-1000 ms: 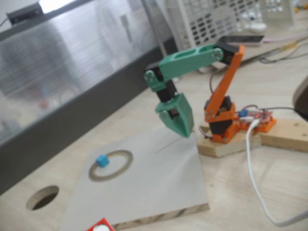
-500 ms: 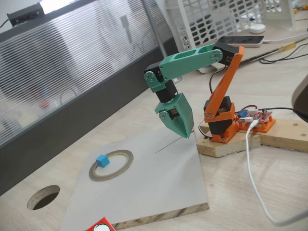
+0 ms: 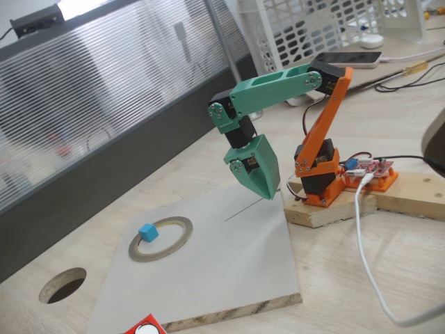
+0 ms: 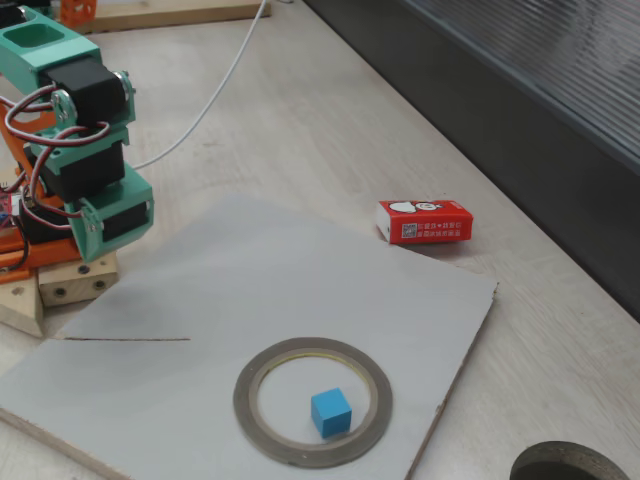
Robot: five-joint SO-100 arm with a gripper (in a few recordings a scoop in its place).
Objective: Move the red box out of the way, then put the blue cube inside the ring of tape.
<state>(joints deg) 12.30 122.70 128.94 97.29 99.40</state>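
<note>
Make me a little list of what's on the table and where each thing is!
blue cube: inside the ring of tape, near its edge, on the board
ring of tape: flat on the grey board
red box: lying on the desk beside the board, off it
tool: raised above the board's far corner, holding nothing, apart from the cube
round hole: in the desk, beside the board
</note>
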